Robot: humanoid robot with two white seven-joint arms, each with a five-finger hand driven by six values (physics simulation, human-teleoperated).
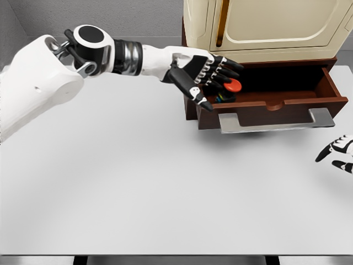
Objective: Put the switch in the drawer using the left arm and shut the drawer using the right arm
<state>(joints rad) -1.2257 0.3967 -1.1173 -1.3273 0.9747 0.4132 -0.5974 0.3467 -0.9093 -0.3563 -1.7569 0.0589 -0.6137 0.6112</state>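
Nearest, the white surface point(138, 182) stretches across most of the view. At its right edge, the right hand point(337, 154) shows only in part, resting just above the surface with its black-and-white fingers point(330, 151) loosely extended and holding nothing. Farther back, the dark brown drawer point(276, 102) stands pulled open, its grey metal handle point(276, 121) facing the near side. At the drawer's left end hangs the left hand point(205, 75), reached in from the left on its white arm point(66, 77); its fingers point(225, 70) are spread and slightly bent, gripping nothing. Just below and beside those fingertips, the switch point(230, 88) lies inside the drawer at its left end, a red round top over a dark body. Beyond the drawer rises the cream cabinet point(265, 25).
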